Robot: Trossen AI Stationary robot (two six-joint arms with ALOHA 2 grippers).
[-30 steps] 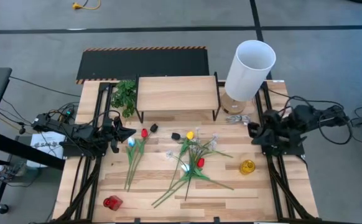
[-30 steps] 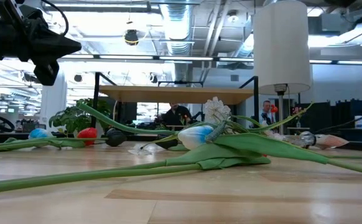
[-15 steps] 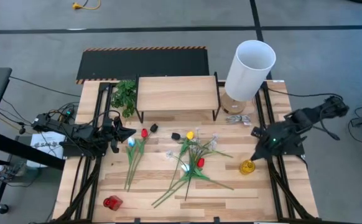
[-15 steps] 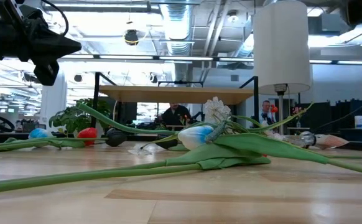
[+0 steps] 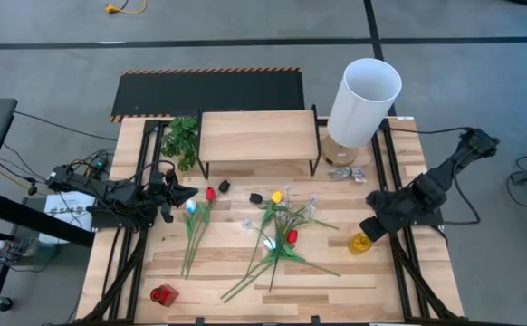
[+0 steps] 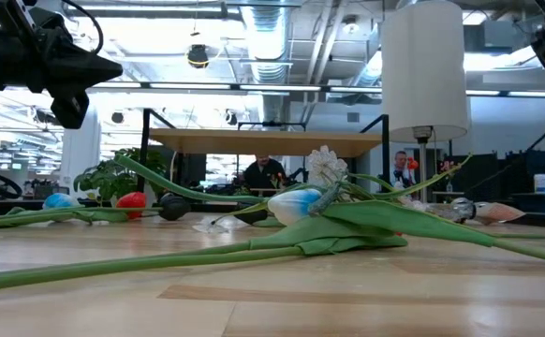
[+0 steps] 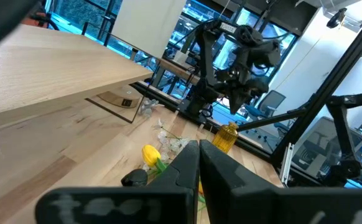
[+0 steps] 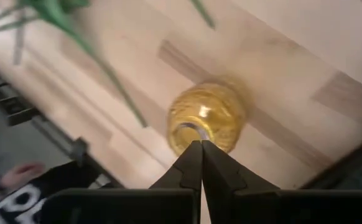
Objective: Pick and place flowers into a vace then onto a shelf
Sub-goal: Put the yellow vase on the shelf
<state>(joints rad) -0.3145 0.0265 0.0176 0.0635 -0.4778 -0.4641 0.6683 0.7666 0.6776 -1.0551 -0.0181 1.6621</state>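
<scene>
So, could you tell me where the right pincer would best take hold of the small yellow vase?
Probably at the narrow neck, coming straight down from above. The yellow vase stands upright near the table's right edge, its open mouth facing up in the right wrist view. Its round belly looks harder to span. The right pincer hangs just over it, fingers together, so they must open first.

The artificial green-stemmed flowers (image 5: 277, 237) lie flat and loose on the slatted wooden worktop (image 5: 209, 272), most of them crossed in a heap at its middle with yellow, red, black and white heads, and three with red, black and blue-white heads (image 5: 210, 194) lying apart nearer the left arm. A small yellow glass vase (image 5: 360, 243) stands upright and empty near the heap, on the right arm's side. The low light-wood shelf on thin black legs (image 5: 258, 136) stands bare at the far edge.
</scene>
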